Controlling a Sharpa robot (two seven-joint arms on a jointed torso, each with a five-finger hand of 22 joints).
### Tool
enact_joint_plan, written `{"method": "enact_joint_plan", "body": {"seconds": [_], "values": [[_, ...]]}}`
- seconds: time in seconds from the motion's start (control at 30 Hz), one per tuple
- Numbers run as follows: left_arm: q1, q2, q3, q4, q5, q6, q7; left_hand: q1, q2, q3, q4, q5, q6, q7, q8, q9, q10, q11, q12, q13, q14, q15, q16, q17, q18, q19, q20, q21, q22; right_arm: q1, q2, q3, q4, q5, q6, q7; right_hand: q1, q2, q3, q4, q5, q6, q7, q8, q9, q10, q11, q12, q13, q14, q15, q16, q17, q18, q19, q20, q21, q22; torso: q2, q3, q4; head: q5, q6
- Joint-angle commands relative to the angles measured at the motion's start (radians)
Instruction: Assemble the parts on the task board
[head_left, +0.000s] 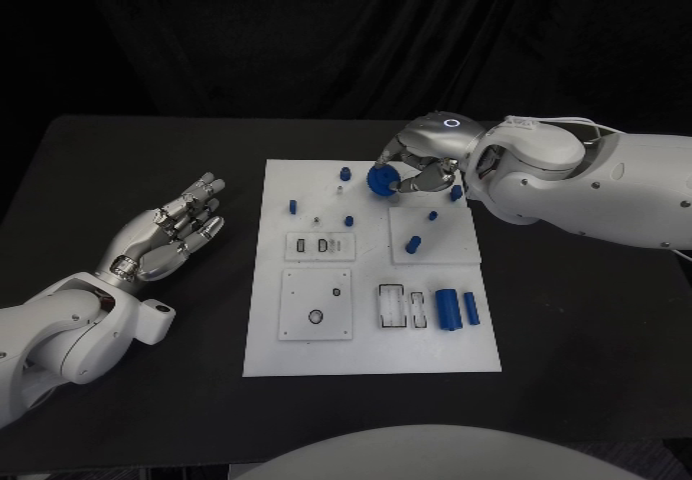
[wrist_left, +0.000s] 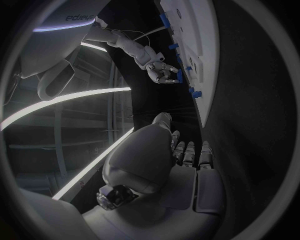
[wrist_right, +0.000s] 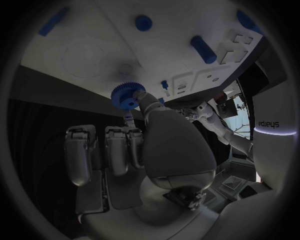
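Over the task board (head_left: 372, 345)'s far edge, the right hand (head_left: 423, 160) pinched a blue gear (head_left: 384, 180) (teeth edge-on) — just above the board; left hand (head_left: 173, 228), fingers spread, lay well apart w/ nothing held.

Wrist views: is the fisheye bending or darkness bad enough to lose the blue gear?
Right wrist view: dim and strongly curved, yet the blue gear at the right hand fingertips reads clearly. Left wrist view: dark, task board bowed. Head view: evenly lit, gear sharp.
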Motion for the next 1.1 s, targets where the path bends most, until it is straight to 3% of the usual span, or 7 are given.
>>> {"method": "enact_joint_plan", "body": {"seconds": [0.03, 0.53, 0.93, 1.1], "values": [[0.002, 0.002, 0.001, 0.003, 0.004, 0.01, 0.149, -0.012, 0.0, 0.003, 0.001, -0.002, -0.001, 0.004, 0.002, 0.001, -0.001, 0.007, -0.001, -0.001, 0.0, 0.009, -0.004, -0.002, 0.002, -0.001, 0.007, -0.004, -0.001, 0.003, 0.025, 0.001, 0.003, -0.007, -0.003, 0.028, -0.011, 0.0, -0.002, 0.007, -0.008, 0.002, -0.011, 0.193, 0.411, 0.104, -0.007, 0.003, 0.263, 0.102, -0.006, 0.003, 0.263, -0.016, 0.105, -0.005, 0.003, 0.263, 0.0, -0.0002, 0.0002, 0.0, 0.001], [0.002, 0.008, 0.001, 0.003, 0.004, 0.011, 0.147, -0.014, -0.001, 0.003, 0.001, -0.003, -0.001, 0.005, 0.002, 0.001, -0.001, 0.007, -0.001, -0.001, 0.0, 0.01, -0.004, -0.002, 0.002, -0.001, 0.008, -0.004, -0.001, 0.005, 0.155, 0.002, -0.064, -0.007, 0.031, 0.039, -0.016, -0.001, 0.002, 0.009, -0.033, -0.014, -0.009, 0.192, 0.42, 0.104, -0.005, 0.003, 0.263, 0.102, -0.006, 0.003, 0.263, -0.016, 0.105, -0.004, 0.003, 0.263, 0.0, 0.0001, 0.0004, -0.002, -0.001], [0.002, 0.012, 0.001, 0.001, 0.004, 0.013, 0.146, -0.014, -0.001, 0.003, 0.001, -0.003, -0.001, 0.005, 0.002, 0.001, -0.001, 0.008, -0.001, -0.001, 0.0, 0.01, -0.004, -0.002, 0.002, -0.001, 0.009, -0.004, -0.001, 0.005, 0.196, 0.002, -0.109, -0.007, 0.069, 0.016, -0.019, -0.003, 0.014, 0.009, -0.041, -0.044, -0.001, 0.169, 0.416, 0.104, -0.001, 0.003, 0.263, 0.102, -0.002, 0.003, 0.263, -0.016, 0.105, -0.002, 0.003, 0.263, 0.0, 0.0001, 0.0005, -0.002, -0.005], [0.002, 0.015, 0.001, -0.001, 0.004, 0.015, 0.145, -0.014, -0.001, 0.003, 0.001, -0.003, -0.001, 0.005, 0.002, 0.001, -0.001, 0.008, -0.001, -0.001, 0.0, 0.01, -0.004, -0.002, 0.002, -0.001, 0.009, -0.004, -0.001, 0.005, 0.206, 0.002, -0.12, -0.007, 0.078, 0.01, -0.022, -0.006, 0.024, 0.01, -0.045, -0.066, 0.001, 0.142, 0.407, 0.104, 0.001, 0.003, 0.263, 0.102, 0.0, 0.003, 0.263, -0.016, 0.105, 0.001, 0.003, 0.263, 0.0, 0.0, 0.0002, -0.004, -0.005]]}}
